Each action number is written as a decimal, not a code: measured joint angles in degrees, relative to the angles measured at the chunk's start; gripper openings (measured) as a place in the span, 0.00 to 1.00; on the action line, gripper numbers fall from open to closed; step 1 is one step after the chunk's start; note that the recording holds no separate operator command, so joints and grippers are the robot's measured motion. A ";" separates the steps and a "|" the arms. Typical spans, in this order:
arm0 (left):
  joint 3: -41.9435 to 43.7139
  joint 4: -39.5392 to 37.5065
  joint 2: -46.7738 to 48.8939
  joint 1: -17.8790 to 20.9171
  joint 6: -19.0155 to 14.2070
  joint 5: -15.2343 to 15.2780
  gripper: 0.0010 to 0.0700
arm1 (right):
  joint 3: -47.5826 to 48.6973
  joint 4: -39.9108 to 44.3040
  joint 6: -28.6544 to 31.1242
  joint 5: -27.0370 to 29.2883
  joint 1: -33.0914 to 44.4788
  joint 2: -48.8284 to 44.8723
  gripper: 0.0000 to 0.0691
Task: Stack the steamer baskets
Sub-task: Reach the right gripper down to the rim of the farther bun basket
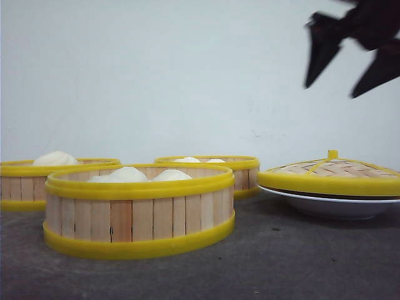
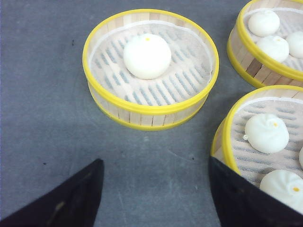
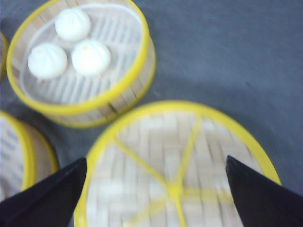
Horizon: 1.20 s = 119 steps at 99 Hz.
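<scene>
We are hovering the right gripper (image 3: 156, 189) wide apart and holding nothing, directly over the domed woven lid with yellow rim and knob (image 3: 175, 165), which is sitting on the shallow white plate (image 1: 331, 205). The left gripper (image 2: 156, 189) is also spread wide and holding nothing, above the grey table (image 2: 42, 94).

Three round slatted light-wood steamer baskets with yellow rims are all sitting apart on the table, none stacked yet. Just ahead of the left gripper is the one-bun basket (image 2: 150, 68); under its one finger is the near basket (image 2: 265, 137), and beyond that the far three-bun basket (image 2: 272, 38). From the right gripper the three-bun basket (image 3: 80, 61) is lying just beyond the lid.

We are judging the step as reaching for the first basket, early in the task. To do it well, we are thinking:
- leave the lid alone for now; it is not one of the baskets
- take a basket by its wall, one finger inside and one outside, clear of the white buns (image 2: 147, 56)
- keep it level while lifting so the buns are not rolling
- centre it rim on rim over the next basket before letting go

We are seeing no brands, labels or readable writing anywhere. The right wrist view is blurred, so fine detail there is not readable.
</scene>
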State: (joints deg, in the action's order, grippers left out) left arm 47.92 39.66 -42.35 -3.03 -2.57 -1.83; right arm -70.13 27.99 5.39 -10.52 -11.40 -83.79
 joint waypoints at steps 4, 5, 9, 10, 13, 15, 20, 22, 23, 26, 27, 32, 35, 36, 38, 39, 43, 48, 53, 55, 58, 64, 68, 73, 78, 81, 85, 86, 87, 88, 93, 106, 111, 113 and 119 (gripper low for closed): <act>0.00 0.00 0.00 0.00 0.00 0.00 0.60 | -3.43 0.07 -0.02 0.00 -0.63 -3.98 0.84; -0.02 0.00 0.00 0.00 0.00 0.00 0.60 | -4.17 0.09 -0.02 0.00 -0.76 -4.87 0.84; 0.00 0.00 0.00 0.00 0.00 0.00 0.60 | -7.41 0.26 -0.04 0.02 -1.31 -8.44 0.84; 0.00 0.00 0.00 0.00 0.00 0.00 0.60 | -8.26 0.33 -0.04 0.02 -1.46 -9.35 0.84; 0.00 0.00 0.00 0.00 0.00 0.00 0.60 | -10.82 0.63 -0.11 0.04 -1.88 -12.00 0.84; 0.00 0.00 0.00 0.00 0.00 0.00 0.60 | -12.48 0.87 -0.24 0.04 -2.14 -13.75 0.84; -0.02 0.00 -0.02 0.00 0.00 0.00 0.60 | -16.94 1.88 -0.68 0.09 -2.75 -18.08 0.84; 0.00 0.00 -0.02 0.00 0.00 0.00 0.60 | -18.80 2.40 -0.83 0.17 -2.97 -19.76 0.84; 0.00 0.00 -0.02 0.00 0.00 0.00 0.60 | -19.71 2.69 -0.96 0.26 -3.08 -20.63 0.84; 0.00 0.02 -0.02 0.00 0.00 0.00 0.60 | -22.60 3.56 -1.29 0.59 -3.43 -23.26 0.83; 0.00 0.00 -0.02 0.00 0.00 0.00 0.60 | -23.56 3.93 -1.42 0.87 -3.56 -24.11 0.83; 0.00 0.02 -0.02 0.00 0.00 0.00 0.60 | -28.59 5.75 -2.25 2.36 -4.09 -28.48 0.82; 0.00 0.02 -0.02 0.00 0.00 0.00 0.60 | -31.56 6.78 -2.69 3.10 -4.37 -31.15 0.82; 0.00 0.02 -0.02 0.00 0.00 0.00 0.60 | -32.57 7.21 -2.84 3.32 -4.44 -32.00 0.82; 0.00 0.02 -0.02 0.00 0.00 0.00 0.60 | -34.53 7.96 -3.15 3.87 -4.57 -33.68 0.82; 0.00 0.02 -0.02 0.00 0.00 0.00 0.60 | -35.47 8.31 -3.28 4.07 -4.68 -34.56 0.82; 0.00 0.02 -0.02 0.00 0.00 0.00 0.60 | -39.21 9.77 -3.83 4.66 -4.85 -37.77 0.82; 0.00 0.02 -0.02 0.00 0.00 0.00 0.60 | -43.47 11.28 -4.31 4.76 -5.09 -41.57 0.82; 0.00 0.02 -0.02 0.00 0.02 0.00 0.60 | -47.06 12.35 -4.68 4.90 -5.09 -44.85 0.82; 0.00 0.02 -0.02 0.00 0.00 0.00 0.60 | -48.28 12.59 -4.81 5.14 -5.11 -45.97 0.82; 0.00 0.02 -0.02 0.00 0.00 0.00 0.60 | -49.81 12.76 -4.98 5.79 -5.18 -47.58 0.82; 0.00 0.02 -0.02 0.00 0.02 0.00 0.60 | -52.00 12.90 -5.09 6.64 -5.42 -49.88 0.81; 0.00 0.04 -0.02 0.00 0.02 0.00 0.60 | -52.41 12.83 -5.16 7.23 -5.42 -50.77 0.80; 0.00 0.04 -0.02 0.00 0.02 0.00 0.60 | -52.41 12.92 -5.18 7.48 -5.42 -51.32 0.77; 0.00 0.09 -0.02 0.00 0.02 0.00 0.60 | -52.43 12.57 -5.18 7.56 -5.42 -51.71 0.73; 0.00 0.07 -0.02 0.00 0.02 0.00 0.60 | -52.43 12.48 -5.18 7.56 -5.40 -51.82 0.68; 0.00 0.09 -0.02 0.00 0.02 0.00 0.60 | -52.41 12.48 -5.18 7.58 -5.38 -51.91 0.58; 0.00 0.09 -0.02 0.00 0.02 0.00 0.60 | -52.41 12.48 -5.18 7.58 -5.38 -51.91 0.55; 0.00 0.11 -0.02 0.00 0.02 0.00 0.60 | -52.41 12.46 -5.20 7.58 -5.38 -51.91 0.52; 0.00 0.11 -0.02 0.00 0.02 0.00 0.60 | -52.43 12.39 -5.20 7.56 -5.38 -51.91 0.50; 0.00 0.11 -0.02 0.00 0.02 0.00 0.60 | -52.43 11.80 -5.20 7.56 -5.40 -51.91 0.41; -0.02 0.09 -0.02 0.00 0.02 0.00 0.60 | -52.52 11.47 -5.20 7.54 -5.44 -51.91 0.32; 0.00 0.11 -0.02 0.00 0.02 0.02 0.60 | -52.52 11.61 -5.20 7.56 -5.44 -51.91 0.32; 0.00 0.11 -0.02 0.00 0.02 0.02 0.60 | -52.52 11.58 -5.18 7.56 -5.44 -51.91 0.32; 0.00 0.09 -0.02 0.00 0.02 0.00 0.60 | -52.52 11.52 -5.18 7.56 -5.44 -51.91 0.31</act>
State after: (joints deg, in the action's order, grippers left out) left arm 47.92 39.75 -42.37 -3.03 -2.55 -1.83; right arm -122.65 39.51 0.21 -2.96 -16.84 -135.70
